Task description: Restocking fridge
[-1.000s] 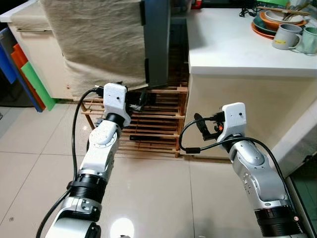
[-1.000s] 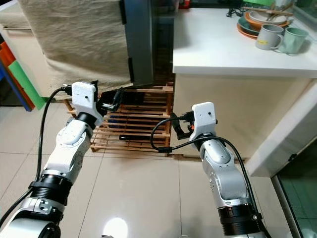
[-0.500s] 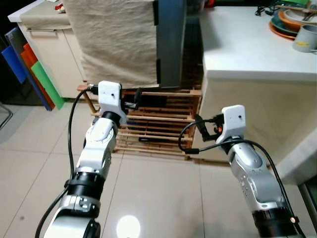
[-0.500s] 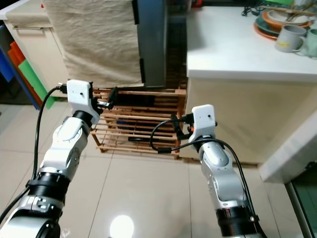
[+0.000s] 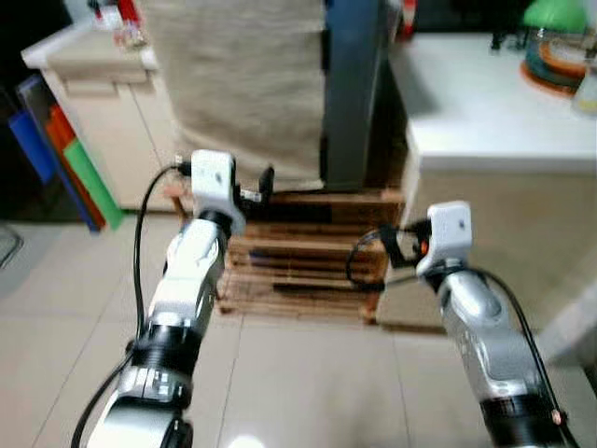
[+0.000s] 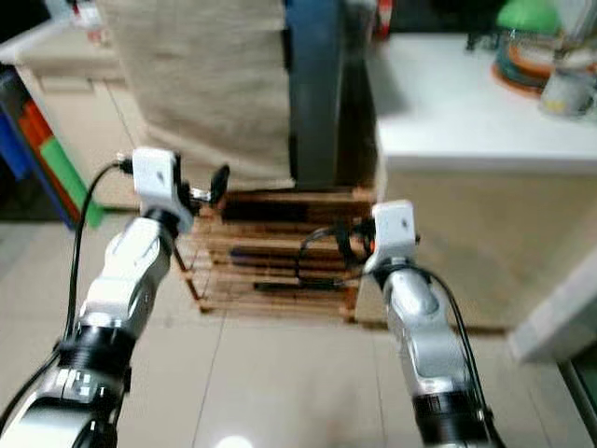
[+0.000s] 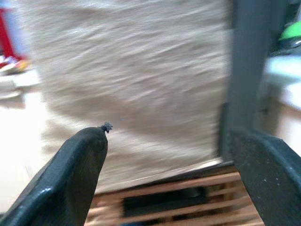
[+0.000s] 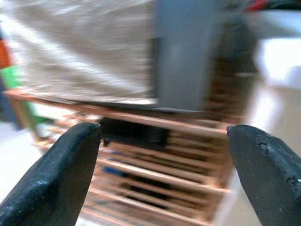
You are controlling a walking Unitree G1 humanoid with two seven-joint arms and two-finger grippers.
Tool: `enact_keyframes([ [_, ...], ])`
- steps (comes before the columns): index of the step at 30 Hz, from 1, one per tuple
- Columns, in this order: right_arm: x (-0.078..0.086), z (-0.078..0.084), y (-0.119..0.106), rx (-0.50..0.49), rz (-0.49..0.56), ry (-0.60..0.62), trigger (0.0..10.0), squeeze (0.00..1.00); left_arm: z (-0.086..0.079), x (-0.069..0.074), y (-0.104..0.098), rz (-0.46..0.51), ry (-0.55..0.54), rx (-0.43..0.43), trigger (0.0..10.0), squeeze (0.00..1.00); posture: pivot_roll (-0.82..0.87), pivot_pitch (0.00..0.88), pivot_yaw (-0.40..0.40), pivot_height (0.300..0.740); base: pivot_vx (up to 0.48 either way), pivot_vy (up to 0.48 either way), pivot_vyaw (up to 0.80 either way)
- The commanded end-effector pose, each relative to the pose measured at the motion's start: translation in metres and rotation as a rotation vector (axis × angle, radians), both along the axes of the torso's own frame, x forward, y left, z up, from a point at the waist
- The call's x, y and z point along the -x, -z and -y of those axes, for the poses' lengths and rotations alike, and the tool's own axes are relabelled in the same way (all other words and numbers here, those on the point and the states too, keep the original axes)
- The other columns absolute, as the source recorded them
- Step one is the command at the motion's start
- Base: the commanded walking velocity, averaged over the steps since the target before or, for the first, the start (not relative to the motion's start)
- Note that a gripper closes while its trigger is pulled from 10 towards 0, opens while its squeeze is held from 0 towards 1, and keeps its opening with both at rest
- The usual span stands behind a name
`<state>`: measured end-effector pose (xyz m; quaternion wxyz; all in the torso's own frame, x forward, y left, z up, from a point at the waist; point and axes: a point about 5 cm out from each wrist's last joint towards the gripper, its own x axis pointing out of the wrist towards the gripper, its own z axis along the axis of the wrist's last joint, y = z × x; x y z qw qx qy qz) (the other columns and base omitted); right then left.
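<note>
**Grippers raised before a cloth-draped fridge**

Grippers both hang in the air with nothing between their fingers. The left gripper (image 5: 263, 182) is held up with its fingers spread wide; just past its tips hangs the beige cloth (image 5: 244, 84) and, below that, the wooden slatted rack (image 5: 308, 257) standing on the tiled floor (image 5: 308, 392). The right gripper (image 5: 390, 247) sits lower, its fingers (image 8: 51, 174) likewise apart and empty, pointing at the rack's right end. Ahead of both claws and between them stands the dark grey edge of what looks like the fridge (image 5: 350, 89), though motion blur makes that hard to confirm. Beyond and to the right of the right gripper runs a white counter (image 5: 485, 112) carrying a green-topped stack of dishes (image 5: 558, 51).
</note>
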<state>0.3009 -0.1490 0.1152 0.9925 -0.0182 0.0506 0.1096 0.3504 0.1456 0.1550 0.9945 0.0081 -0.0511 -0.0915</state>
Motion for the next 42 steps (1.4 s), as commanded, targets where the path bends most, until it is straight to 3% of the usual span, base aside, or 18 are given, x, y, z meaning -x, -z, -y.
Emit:
enact_keyframes([
  [1,-0.001,0.0,-0.004,0.009,0.017,-0.005,10.0,0.0,-0.001,-0.002,-0.004,0.003,-0.005,0.006,10.0,0.0,-0.12,0.0,0.071,0.74,0.315,0.36,0.0],
  [7,-0.001,-0.002,-0.007,-0.009,0.043,-0.013,10.0,0.0,0.0,-0.004,-0.004,-0.011,0.007,-0.011,10.0,0.0,-0.12,0.0,0.07,0.74,0.363,0.311,0.0],
  [12,-0.002,-0.005,-0.008,0.007,0.059,-0.023,10.0,0.0,0.01,-0.002,-0.007,0.018,0.049,-0.095,10.0,0.0,-0.12,0.0,0.069,0.74,0.154,0.114,0.0],
  [16,-0.003,-0.006,-0.009,0.002,0.064,-0.019,10.0,0.0,0.015,0.001,-0.008,0.012,0.074,-0.025,10.0,0.0,-0.11,0.0,0.067,0.74,0.199,0.122,0.0],
  [42,-0.006,-0.004,-0.009,-0.004,0.077,0.027,10.0,0.0,0.023,0.002,-0.012,0.018,0.127,-0.025,10.0,0.0,-0.11,0.0,0.065,0.74,0.446,0.0,0.0],
])
